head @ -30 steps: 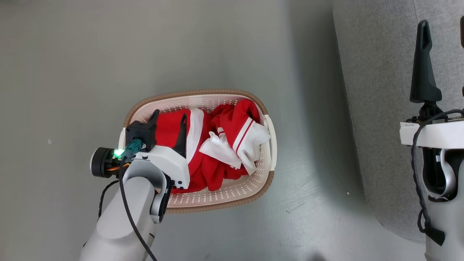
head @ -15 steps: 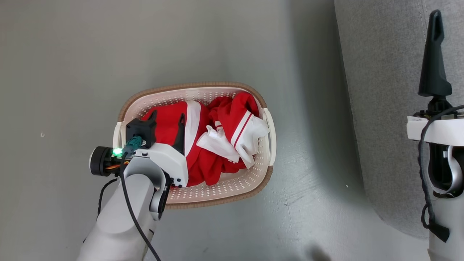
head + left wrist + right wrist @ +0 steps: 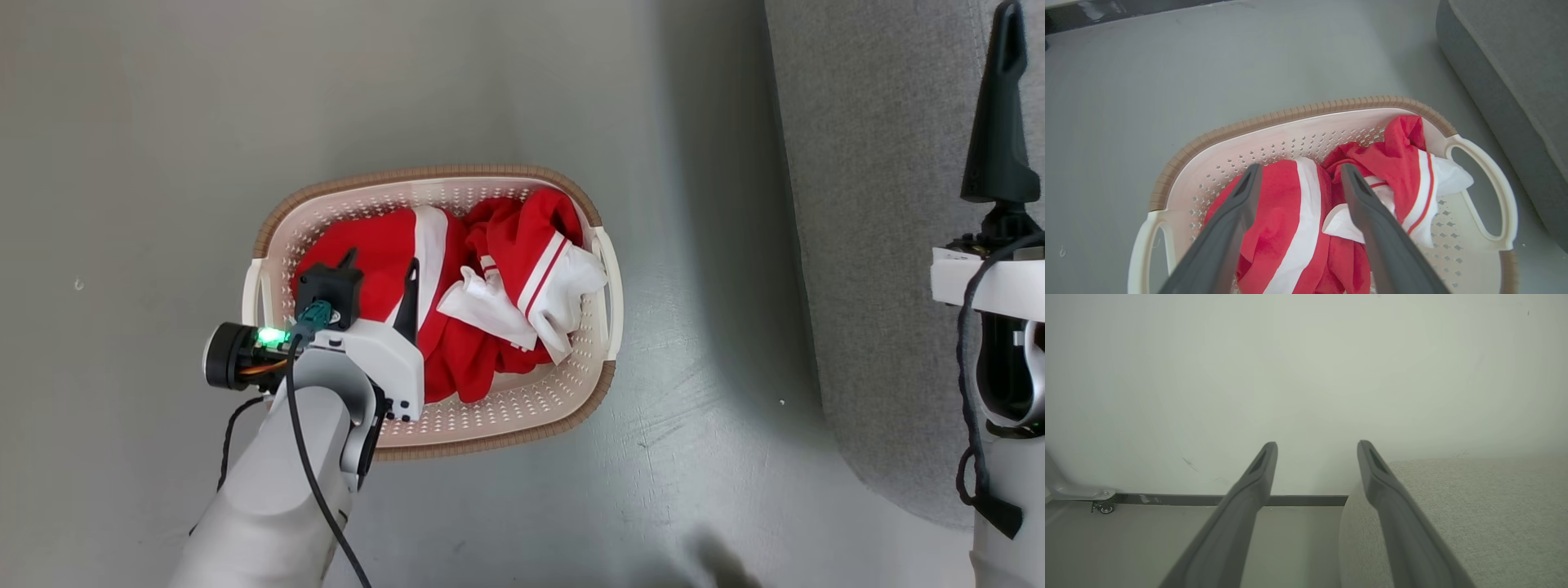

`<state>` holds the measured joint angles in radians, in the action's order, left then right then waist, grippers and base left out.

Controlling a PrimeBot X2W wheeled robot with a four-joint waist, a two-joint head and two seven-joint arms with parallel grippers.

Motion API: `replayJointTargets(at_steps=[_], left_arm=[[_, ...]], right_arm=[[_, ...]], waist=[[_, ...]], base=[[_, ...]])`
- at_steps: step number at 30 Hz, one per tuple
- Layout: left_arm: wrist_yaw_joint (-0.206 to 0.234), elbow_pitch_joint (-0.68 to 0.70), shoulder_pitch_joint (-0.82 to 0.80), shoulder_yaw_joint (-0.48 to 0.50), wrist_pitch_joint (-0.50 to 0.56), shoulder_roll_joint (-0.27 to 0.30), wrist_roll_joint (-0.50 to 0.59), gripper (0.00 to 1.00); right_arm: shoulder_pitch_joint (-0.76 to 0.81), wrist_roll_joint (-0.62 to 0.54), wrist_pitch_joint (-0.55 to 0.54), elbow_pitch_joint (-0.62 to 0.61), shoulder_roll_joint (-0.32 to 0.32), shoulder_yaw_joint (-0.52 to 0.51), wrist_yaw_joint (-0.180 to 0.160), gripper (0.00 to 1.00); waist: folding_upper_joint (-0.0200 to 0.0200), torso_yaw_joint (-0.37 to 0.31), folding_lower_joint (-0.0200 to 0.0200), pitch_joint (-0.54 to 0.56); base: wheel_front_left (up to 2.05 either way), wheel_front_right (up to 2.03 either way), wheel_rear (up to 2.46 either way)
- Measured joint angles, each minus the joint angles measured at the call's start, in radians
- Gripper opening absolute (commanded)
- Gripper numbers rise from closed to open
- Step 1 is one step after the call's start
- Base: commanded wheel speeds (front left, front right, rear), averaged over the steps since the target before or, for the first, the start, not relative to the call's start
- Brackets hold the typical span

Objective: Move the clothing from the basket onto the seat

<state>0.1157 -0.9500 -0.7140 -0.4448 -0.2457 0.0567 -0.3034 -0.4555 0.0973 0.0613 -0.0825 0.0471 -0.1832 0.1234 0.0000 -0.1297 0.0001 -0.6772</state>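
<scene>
Over the basket (image 3: 424, 173), the left gripper (image 3: 384, 260) hangs spread wide above the clothing (image 3: 531, 245), empty; right gripper (image 3: 1317, 444) likewise, by the seat (image 3: 1474, 506)

Head view looks straight down at the basket (image 3: 506, 406); left wrist view shows it nearer.

You've got the basket (image 3: 506, 425), cream plastic with rows of holes, brown rim and side handles, upright on the floor (image 3: 163, 122), left of the sofa (image 3: 865, 204) and apart from it. The clothes (image 3: 531, 245), red with white panels and stripe trim, lie crumpled inside it, a white piece reaching toward the right handle. The sofa is grey fabric with a rounded edge.
</scene>
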Motion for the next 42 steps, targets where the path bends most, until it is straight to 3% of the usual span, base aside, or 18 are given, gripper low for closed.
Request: replayJointTargets(at_steps=[42], left_arm=[[0.021,-0.159,-0.110,-0.085,0.044,-0.001,0.089,1.00]], right_arm=[[-0.041,-0.001,0.024,-0.070,0.000,-0.004,0.000,1.00]], waist=[[0.0000,-0.007,-0.0001,-0.092]], base=[[0.00,0.00,0.00]])
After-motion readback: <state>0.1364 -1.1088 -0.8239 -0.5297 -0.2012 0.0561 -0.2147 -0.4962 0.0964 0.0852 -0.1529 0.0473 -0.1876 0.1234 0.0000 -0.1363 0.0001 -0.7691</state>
